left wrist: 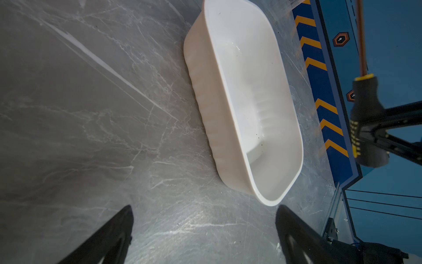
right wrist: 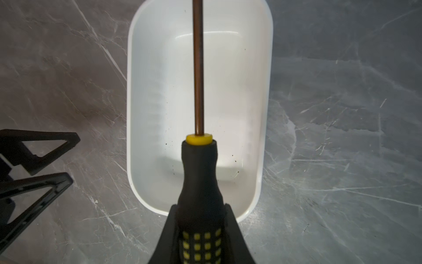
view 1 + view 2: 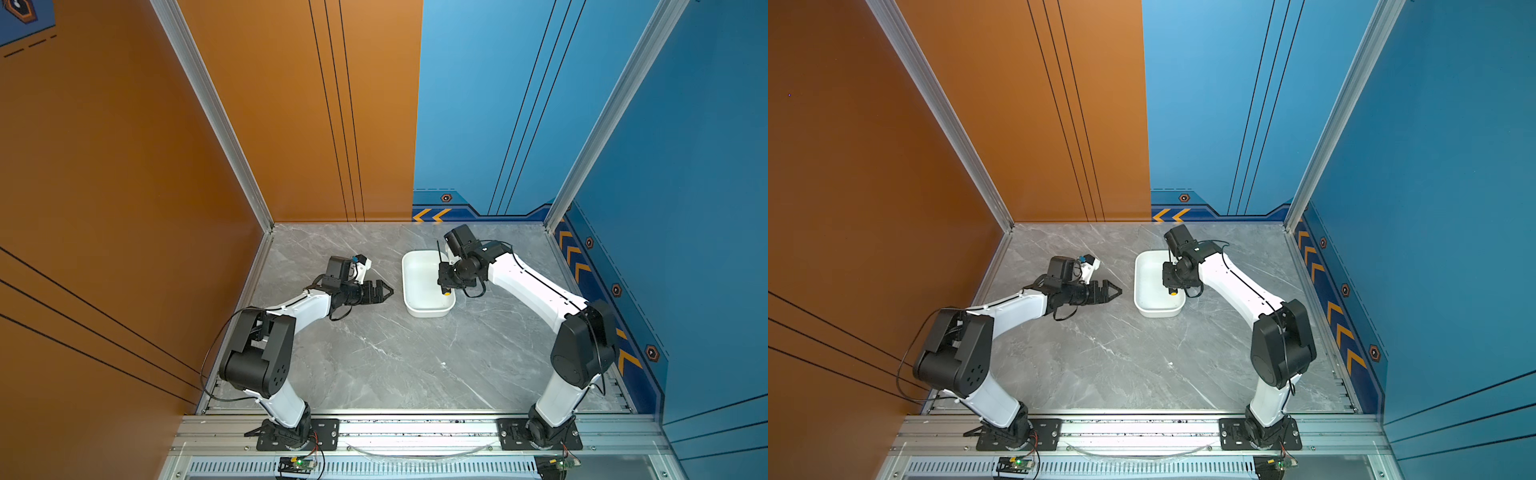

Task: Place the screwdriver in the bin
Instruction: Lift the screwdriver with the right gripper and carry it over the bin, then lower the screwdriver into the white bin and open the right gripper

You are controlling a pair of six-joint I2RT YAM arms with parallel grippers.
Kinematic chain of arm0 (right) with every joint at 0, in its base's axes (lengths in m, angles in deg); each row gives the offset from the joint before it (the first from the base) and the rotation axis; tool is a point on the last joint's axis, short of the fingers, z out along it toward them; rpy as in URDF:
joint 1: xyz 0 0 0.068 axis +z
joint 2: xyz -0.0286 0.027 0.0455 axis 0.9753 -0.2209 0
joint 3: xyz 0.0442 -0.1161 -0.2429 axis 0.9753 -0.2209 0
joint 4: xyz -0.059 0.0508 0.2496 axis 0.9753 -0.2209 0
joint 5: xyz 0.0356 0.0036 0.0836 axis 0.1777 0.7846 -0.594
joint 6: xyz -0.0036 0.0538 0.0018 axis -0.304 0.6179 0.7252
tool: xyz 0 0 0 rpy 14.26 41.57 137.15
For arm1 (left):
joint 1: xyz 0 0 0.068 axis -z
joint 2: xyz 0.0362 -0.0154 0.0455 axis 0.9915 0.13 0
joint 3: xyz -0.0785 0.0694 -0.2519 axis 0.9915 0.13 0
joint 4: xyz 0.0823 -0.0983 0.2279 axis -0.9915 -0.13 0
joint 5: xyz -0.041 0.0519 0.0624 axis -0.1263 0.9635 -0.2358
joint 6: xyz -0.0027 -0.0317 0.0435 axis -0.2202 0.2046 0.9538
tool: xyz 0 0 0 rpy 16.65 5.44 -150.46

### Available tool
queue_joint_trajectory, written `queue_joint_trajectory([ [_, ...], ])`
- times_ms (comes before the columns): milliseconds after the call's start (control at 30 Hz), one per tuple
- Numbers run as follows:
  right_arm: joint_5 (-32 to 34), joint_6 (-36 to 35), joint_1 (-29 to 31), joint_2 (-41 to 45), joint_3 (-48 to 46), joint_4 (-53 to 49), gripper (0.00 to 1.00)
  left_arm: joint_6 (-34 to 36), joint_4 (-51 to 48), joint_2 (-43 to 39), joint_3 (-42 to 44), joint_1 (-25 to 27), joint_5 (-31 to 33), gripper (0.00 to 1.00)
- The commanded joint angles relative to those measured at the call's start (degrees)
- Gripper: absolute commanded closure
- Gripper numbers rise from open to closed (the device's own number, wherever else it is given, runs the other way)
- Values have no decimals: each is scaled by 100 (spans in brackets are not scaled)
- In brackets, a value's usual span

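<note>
My right gripper (image 3: 444, 283) (image 3: 1168, 283) hangs over the right side of the bin (image 3: 411, 270) (image 3: 1144, 282), a shallow white tray on the grey marble table. It is shut on the black handle of the screwdriver (image 2: 198, 173), whose yellow dots show between the fingers (image 2: 230, 219). The thin shaft points along the bin's length toward the back wall, above its inside; the yellow end cap (image 3: 446, 293) sits over the near right corner. My left gripper (image 3: 390, 291) (image 1: 204, 208) rests low just left of the bin (image 1: 249, 91), open and empty.
The bin (image 2: 262, 114) holds nothing but a few dark specks. Orange and blue walls close off the table at left, back and right. The left gripper's two fingers (image 2: 68, 146) show beside the bin in the right wrist view.
</note>
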Motion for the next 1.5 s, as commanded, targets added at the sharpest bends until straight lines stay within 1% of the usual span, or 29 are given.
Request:
queue_joint_trajectory([
  [0, 316, 366, 164, -239, -57, 233, 100, 196, -41, -217, 70, -48, 146, 2],
  [233, 447, 601, 303, -829, 324, 238, 100, 331, -64, -320, 127, -72, 175, 2],
  [467, 318, 836, 310, -1306, 730, 225, 100, 367, -64, -271, 115, -106, 110, 2],
  [567, 507, 899, 318, -1435, 897, 126, 100, 376, -55, -237, 90, -125, 86, 2],
  [700, 603, 893, 311, -1587, 1026, 36, 100, 398, -55, -228, 87, -170, 60, 2],
  [833, 671, 880, 293, -1670, 1075, 10, 100, 387, -55, -251, 94, -208, 15, 2],
  [1033, 608, 816, 280, -2051, 1240, -83, 100, 385, -72, -289, 136, -242, 8, 2],
  [1467, 681, 723, 279, -2153, 1102, -98, 100, 352, -64, -345, 192, -252, 32, 2],
])
